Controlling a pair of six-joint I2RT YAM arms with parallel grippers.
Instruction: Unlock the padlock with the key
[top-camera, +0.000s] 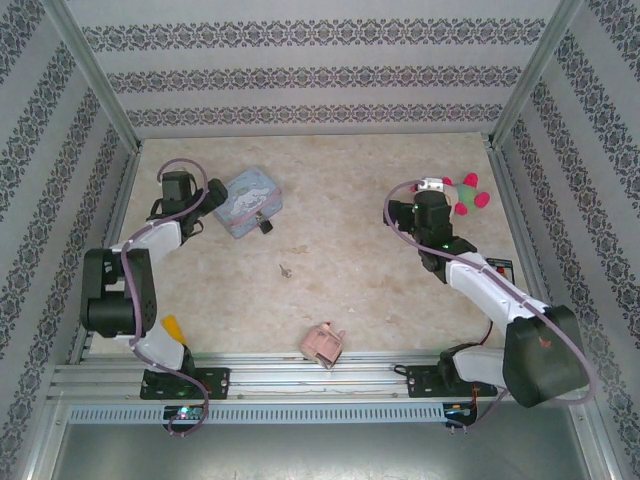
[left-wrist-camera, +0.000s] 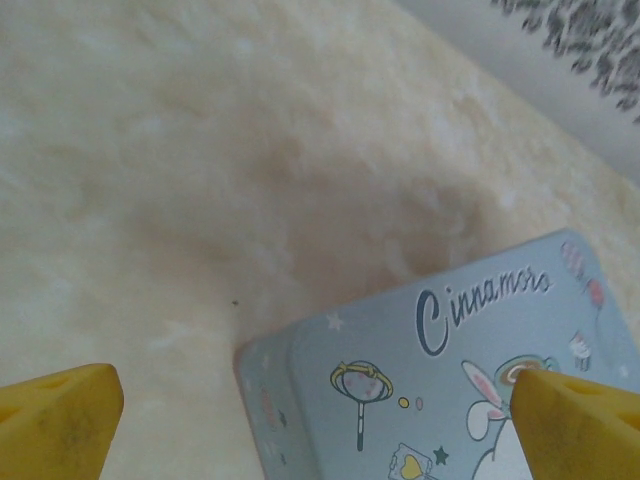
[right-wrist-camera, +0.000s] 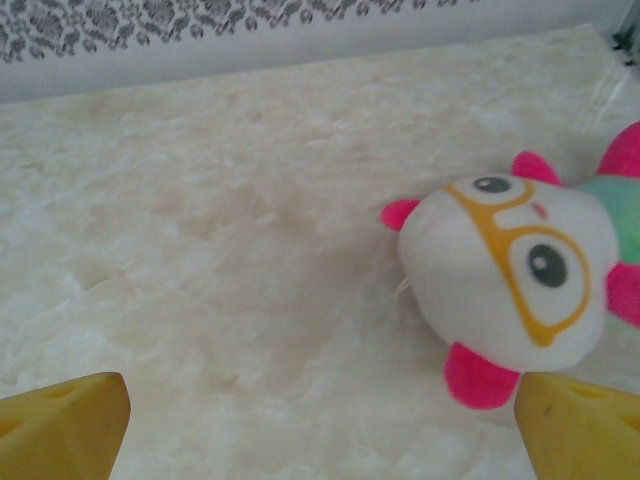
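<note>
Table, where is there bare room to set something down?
Widest bare patch: the far middle, between the blue tin and the plush toy. Also open between the key and the right arm. Crowded around the tin, where the padlock sits beside its near edge, and by the pink block.

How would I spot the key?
Find the light-blue tin at the back left, with the black padlock against its near side. Toward the front from there, the key lies alone on bare tabletop: a thin grey sliver, far smaller than the pink block.
</note>
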